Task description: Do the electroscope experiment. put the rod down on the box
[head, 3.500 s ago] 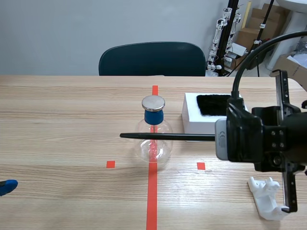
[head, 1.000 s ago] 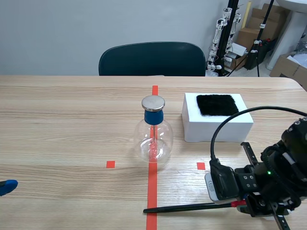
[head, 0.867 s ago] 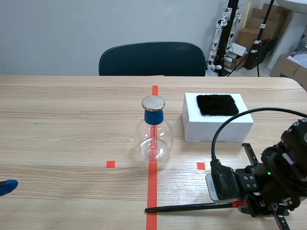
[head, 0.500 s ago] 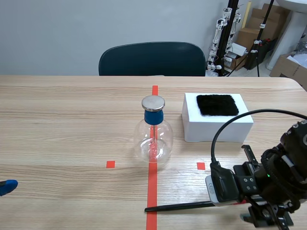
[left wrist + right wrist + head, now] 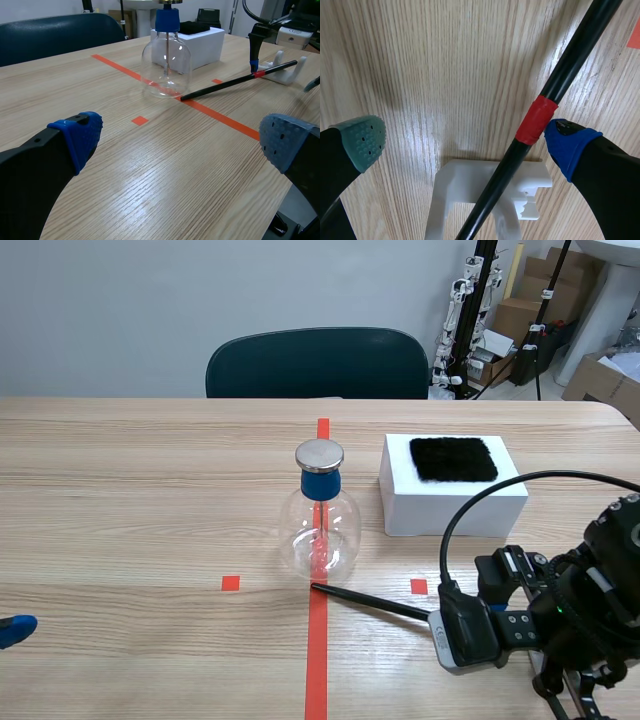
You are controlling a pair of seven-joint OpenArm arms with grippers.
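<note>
Slim black rod (image 5: pixel 370 601) rests on a white plastic cradle (image 5: pixel 470 190) between the right end effector's (image 5: pixel 465 142) spread fingers, tip at the round glass flask's (image 5: pixel 320 535) 6 o'clock; left end effector (image 5: pixel 182 140) gapes too.

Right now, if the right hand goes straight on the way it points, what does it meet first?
Probably the black rod, which lies across the white stand just under the right hand; depth is unclear.
</note>
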